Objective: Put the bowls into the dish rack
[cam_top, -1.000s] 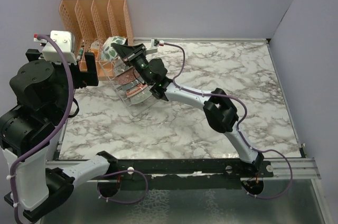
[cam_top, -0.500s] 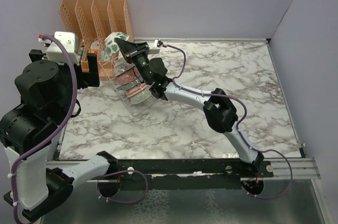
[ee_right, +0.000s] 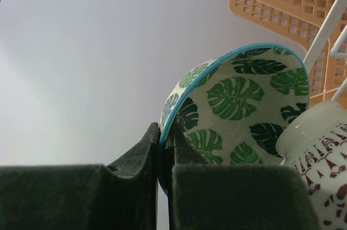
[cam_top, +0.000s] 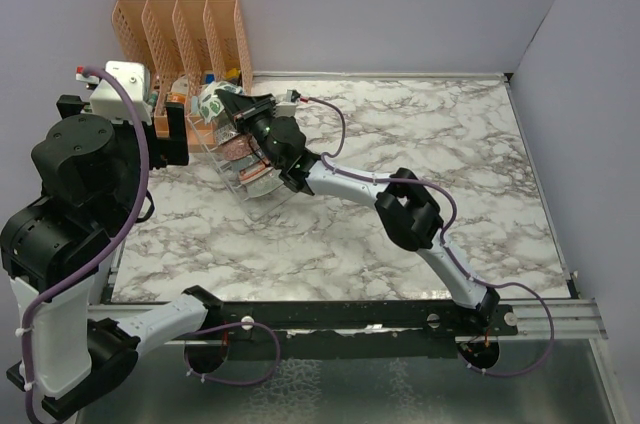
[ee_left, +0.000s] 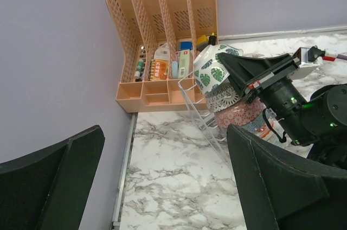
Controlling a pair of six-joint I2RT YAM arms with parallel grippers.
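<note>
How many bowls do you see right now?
At least 5: leaf-patterned bowl pinched by the right gripper at the dish rack's far end, lattice bowl next, red-speckled bowl after it. The others are partly hidden behind the right arm.

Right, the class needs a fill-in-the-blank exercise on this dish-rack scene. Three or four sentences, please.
1. The right hand grips the leaf-patterned bowl by its ____.
2. That bowl's leaves are coloured ____.
3. Next to the wire dish rack stands an ____ slotted organizer.
4. The open left hand holds ____.
Missing words: rim; green; orange; nothing.
</note>
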